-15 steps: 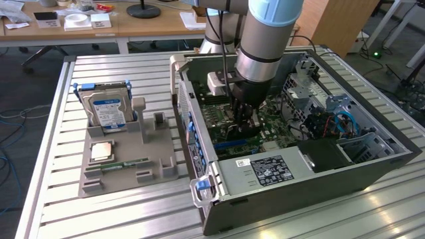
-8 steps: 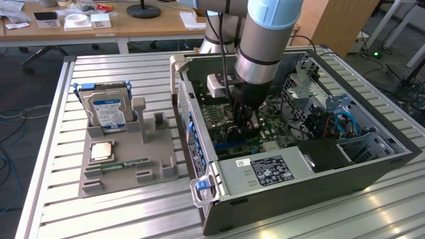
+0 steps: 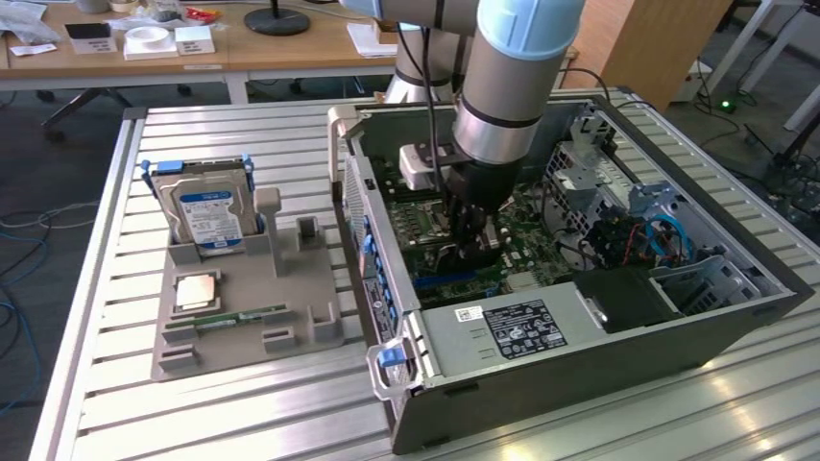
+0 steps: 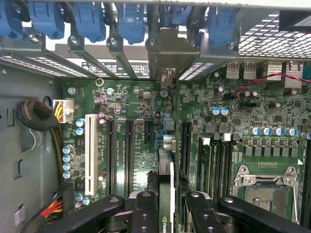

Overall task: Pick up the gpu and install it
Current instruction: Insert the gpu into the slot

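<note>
Pincer (image 4: 165, 206) grips 1 gpu (image 4: 165, 179) above 1 motherboard (image 4: 136, 111).

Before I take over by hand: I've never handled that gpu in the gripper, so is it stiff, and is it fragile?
Probably stiff: the gpu stands straight on edge between the fingers. Likely fragile: a thin card over the crowded motherboard. Apt to tip if released, being on edge.

A ribbed aluminium table (image 3: 230, 403) fills the middle of the room. Behind it stands a long light-wood desk (image 3: 256, 53) strewn with papers and a round black lamp base (image 3: 277, 21). Grey carpet floor (image 3: 52, 163) carries loose cables (image 3: 19, 230).
</note>
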Controlling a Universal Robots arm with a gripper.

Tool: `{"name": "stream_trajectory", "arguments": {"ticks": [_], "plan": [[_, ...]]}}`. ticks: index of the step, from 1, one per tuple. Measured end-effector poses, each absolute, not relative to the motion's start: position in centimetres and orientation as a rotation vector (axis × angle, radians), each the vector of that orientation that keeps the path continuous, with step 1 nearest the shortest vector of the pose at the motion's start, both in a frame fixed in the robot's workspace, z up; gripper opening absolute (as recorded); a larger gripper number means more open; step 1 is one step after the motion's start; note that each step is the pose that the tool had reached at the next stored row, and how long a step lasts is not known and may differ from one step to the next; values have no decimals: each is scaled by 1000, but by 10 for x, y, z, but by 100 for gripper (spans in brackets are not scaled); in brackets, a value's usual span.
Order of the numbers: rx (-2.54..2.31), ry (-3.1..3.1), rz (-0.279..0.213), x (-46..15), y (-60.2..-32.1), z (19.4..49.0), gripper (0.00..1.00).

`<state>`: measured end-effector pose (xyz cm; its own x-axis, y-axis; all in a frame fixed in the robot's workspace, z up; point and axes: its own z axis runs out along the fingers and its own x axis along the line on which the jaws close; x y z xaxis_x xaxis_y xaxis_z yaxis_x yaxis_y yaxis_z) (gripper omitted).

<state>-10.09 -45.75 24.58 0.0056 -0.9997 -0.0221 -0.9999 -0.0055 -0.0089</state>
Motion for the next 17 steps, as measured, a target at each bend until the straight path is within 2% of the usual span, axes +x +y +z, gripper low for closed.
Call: {"name": "stream_trajectory", "arguments": {"ticks": [17], "plan": [[-2212,2200,15,-101,-458,248,26]]}}
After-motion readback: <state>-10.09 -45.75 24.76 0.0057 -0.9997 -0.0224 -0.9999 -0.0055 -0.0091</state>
